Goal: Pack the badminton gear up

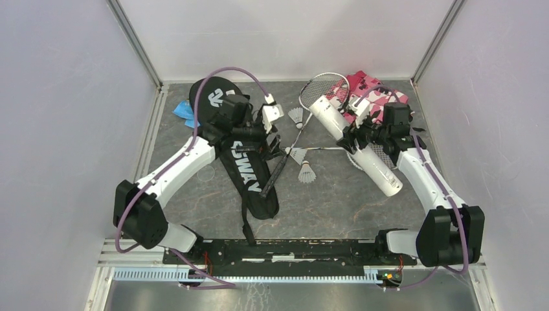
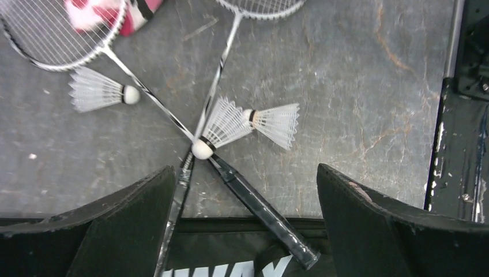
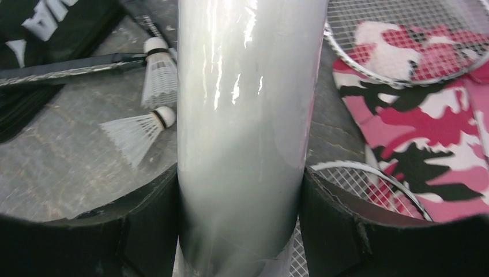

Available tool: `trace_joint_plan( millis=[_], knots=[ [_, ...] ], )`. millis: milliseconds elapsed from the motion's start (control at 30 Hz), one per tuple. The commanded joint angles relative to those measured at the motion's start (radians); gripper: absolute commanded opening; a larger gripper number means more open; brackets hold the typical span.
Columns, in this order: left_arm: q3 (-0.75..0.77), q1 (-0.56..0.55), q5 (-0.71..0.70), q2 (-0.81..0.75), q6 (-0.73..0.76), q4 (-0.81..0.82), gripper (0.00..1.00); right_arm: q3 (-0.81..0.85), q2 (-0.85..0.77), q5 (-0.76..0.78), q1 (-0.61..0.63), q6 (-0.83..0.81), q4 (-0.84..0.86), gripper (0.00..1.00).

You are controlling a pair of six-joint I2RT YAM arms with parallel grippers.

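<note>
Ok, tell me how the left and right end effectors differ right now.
The left end effector stands wide open, holding nothing; the right end effector is shut on the white tube. The left hangs over the crossed racket handles and black bag; the right is by the pink camouflage cloth. Both have black fingers.

Crossed rackets and shuttlecocks clutter the middle between bag and tube; bare table opens toward the near edge.

Glossy, smooth white tube, glare streaks on clear film wrap. Matt grey stone-look worktop, veined. Matt white feather shuttlecocks. Shiny thin metal rackets, black taped grips. Matt black fabric bag. Woven pink camo cloth, right of frame.
</note>
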Motion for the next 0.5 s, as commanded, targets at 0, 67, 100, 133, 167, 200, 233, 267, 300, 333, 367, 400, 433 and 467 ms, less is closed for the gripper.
trace_joint_plan(
  millis=[0, 67, 100, 133, 167, 200, 233, 267, 300, 333, 367, 400, 433, 467],
  knots=[
    [-0.101, -0.038, -0.032, 0.009, -0.045, 0.159, 0.95, 0.016, -0.041, 0.102, -0.036, 0.078, 0.09, 0.41],
    [-0.142, -0.066, -0.063, 0.014, -0.035, 0.216, 0.92, 0.015, -0.042, 0.104, -0.05, 0.086, 0.092, 0.41],
    [-0.161, -0.088, -0.085, 0.018, -0.031, 0.246, 0.91, 0.013, -0.042, 0.099, -0.056, 0.086, 0.091, 0.41],
    [-0.175, -0.102, -0.109, 0.026, -0.024, 0.27, 0.9, 0.013, -0.042, 0.097, -0.06, 0.088, 0.092, 0.41],
    [-0.185, -0.128, -0.13, 0.035, -0.016, 0.293, 0.88, 0.011, -0.043, 0.097, -0.066, 0.088, 0.093, 0.41],
    [-0.192, -0.141, -0.151, 0.049, -0.011, 0.304, 0.87, 0.009, -0.044, 0.095, -0.07, 0.088, 0.094, 0.41],
    [-0.196, -0.168, -0.172, 0.065, -0.007, 0.321, 0.86, 0.007, -0.046, 0.097, -0.07, 0.086, 0.097, 0.41],
    [-0.198, -0.187, -0.192, 0.083, -0.006, 0.333, 0.85, 0.006, -0.046, 0.096, -0.068, 0.086, 0.097, 0.41],
    [-0.198, -0.206, -0.218, 0.101, -0.011, 0.349, 0.84, 0.004, -0.046, 0.097, -0.07, 0.085, 0.098, 0.41],
    [-0.199, -0.224, -0.24, 0.121, -0.018, 0.364, 0.83, 0.001, -0.046, 0.096, -0.095, 0.085, 0.1, 0.41],
    [-0.198, -0.24, -0.264, 0.141, -0.027, 0.377, 0.82, 0.0, -0.046, 0.094, -0.104, 0.085, 0.1, 0.41],
    [-0.197, -0.259, -0.292, 0.159, -0.036, 0.393, 0.81, -0.003, -0.048, 0.091, -0.108, 0.083, 0.1, 0.41],
    [-0.197, -0.277, -0.32, 0.175, -0.044, 0.417, 0.79, -0.006, -0.048, 0.09, -0.114, 0.083, 0.103, 0.41],
    [-0.196, -0.295, -0.353, 0.191, -0.05, 0.434, 0.79, -0.007, -0.049, 0.086, -0.117, 0.082, 0.104, 0.41]
  ],
)
